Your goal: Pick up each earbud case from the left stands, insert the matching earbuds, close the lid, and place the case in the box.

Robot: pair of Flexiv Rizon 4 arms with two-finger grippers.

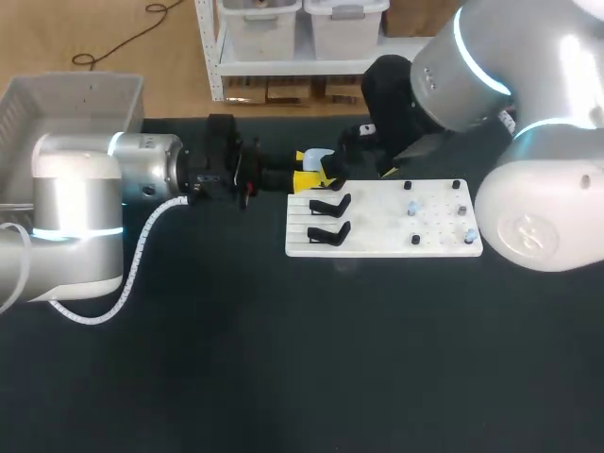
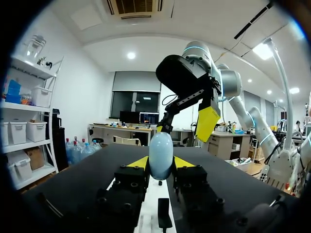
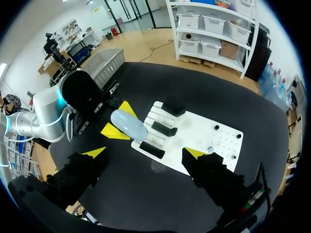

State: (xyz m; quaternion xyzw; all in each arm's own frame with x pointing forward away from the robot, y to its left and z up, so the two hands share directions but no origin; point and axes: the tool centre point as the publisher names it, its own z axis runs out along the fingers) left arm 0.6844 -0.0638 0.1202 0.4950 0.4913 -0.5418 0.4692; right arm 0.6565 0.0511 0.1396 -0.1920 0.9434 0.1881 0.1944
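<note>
Left wrist view shows the left gripper (image 2: 161,168) pinching the pale blue earbud case (image 2: 161,155) between its yellow tips. The case is held just above the far left corner of the white board (image 1: 377,247), close to the black stands (image 1: 329,204). The right gripper (image 3: 145,153) hangs over the board, fingers spread wide and gripping nothing. Small earbuds (image 1: 412,209) sit on the board's right half. A grey box (image 1: 75,99) stands at the table's far left.
</note>
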